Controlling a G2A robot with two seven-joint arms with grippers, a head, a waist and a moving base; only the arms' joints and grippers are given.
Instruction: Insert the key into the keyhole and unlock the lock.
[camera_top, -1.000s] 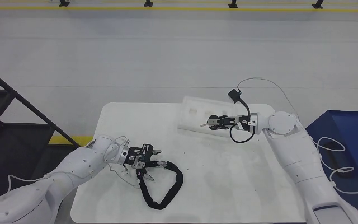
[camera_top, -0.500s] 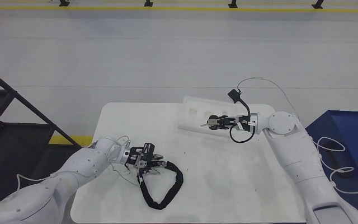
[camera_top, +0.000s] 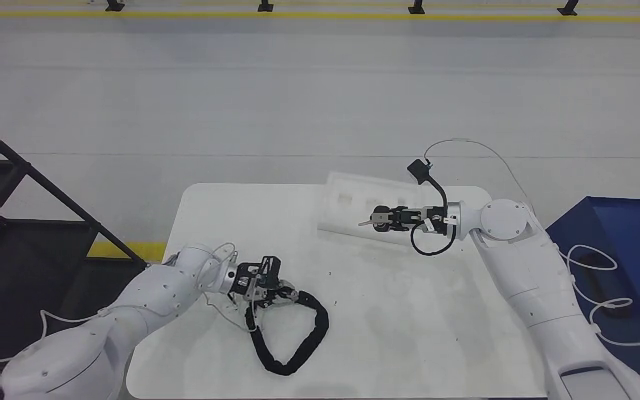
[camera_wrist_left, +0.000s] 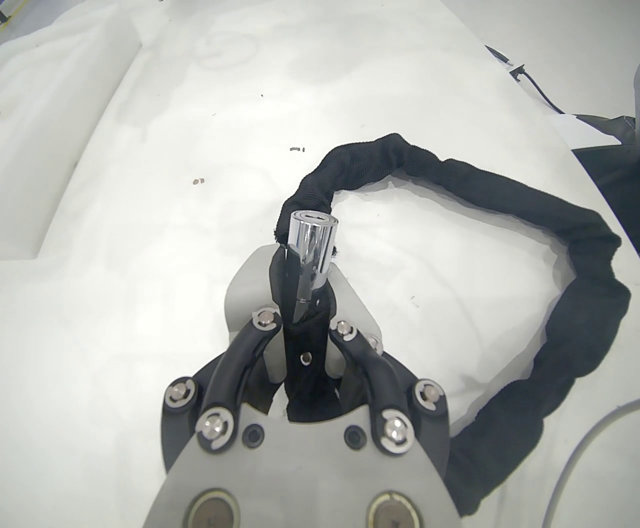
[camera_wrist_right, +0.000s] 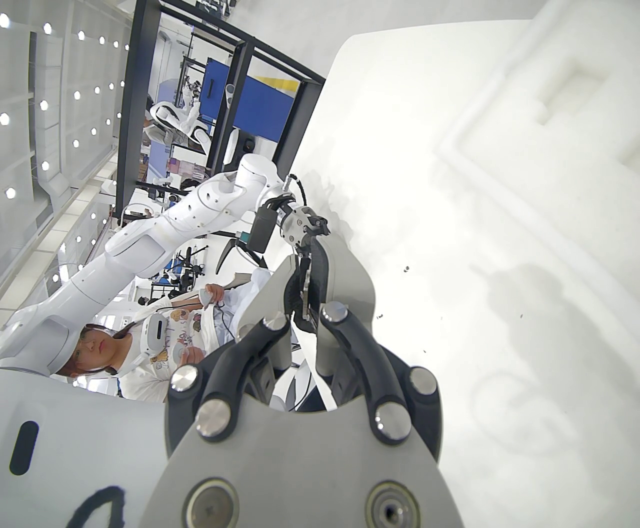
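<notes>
Top view, bench's (camera_top: 420, 320) 7 o'clock: hold lock cylinder (camera_wrist_left: 311, 239) firm in clamped left tool (camera_top: 278, 293); steer right tool's (camera_top: 378, 217) pinched key (camera_wrist_right: 306, 287) in squarely.

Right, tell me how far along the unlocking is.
Done: the left gripper is shut on the chain lock just behind its chrome cylinder, and the right gripper is shut on the key. In hand: the two are held well apart across the table. Left: bring the key to the cylinder's end, insert it and turn.
</notes>
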